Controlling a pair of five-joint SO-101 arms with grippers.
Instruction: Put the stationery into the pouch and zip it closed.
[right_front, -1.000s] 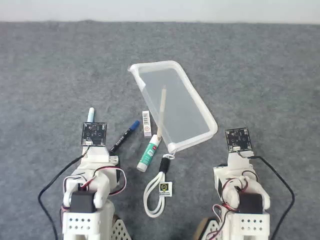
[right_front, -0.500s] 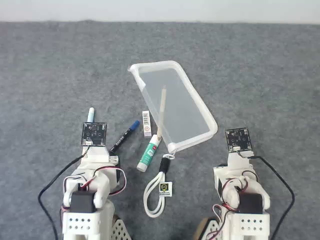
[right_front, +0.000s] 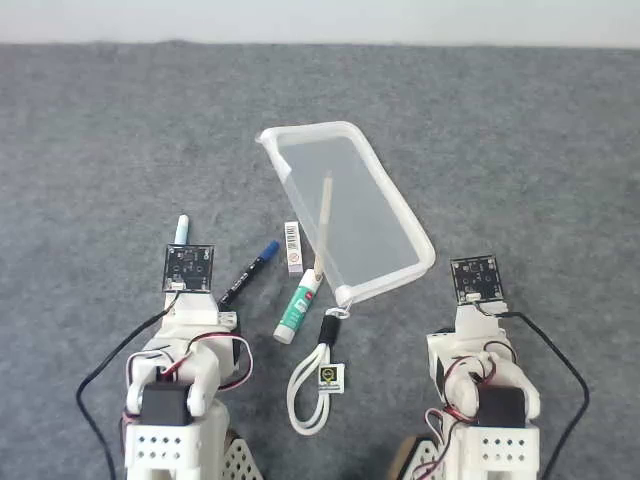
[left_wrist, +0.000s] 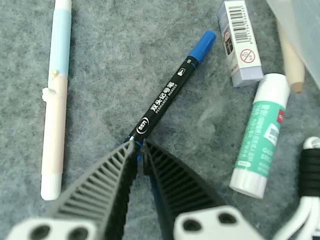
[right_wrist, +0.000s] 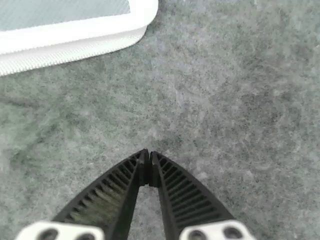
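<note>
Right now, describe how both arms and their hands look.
The left arm and right arm are white plastic with black motors, red wires and a trailing black cable. The left hand and right hand are black, ribbed wedges on white mounts.

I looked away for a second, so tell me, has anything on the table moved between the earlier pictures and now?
Nothing visibly changed. The left arm and right arm keep their pose, and the pouch, the blue-capped marker and the glue stick lie where they were.
</note>
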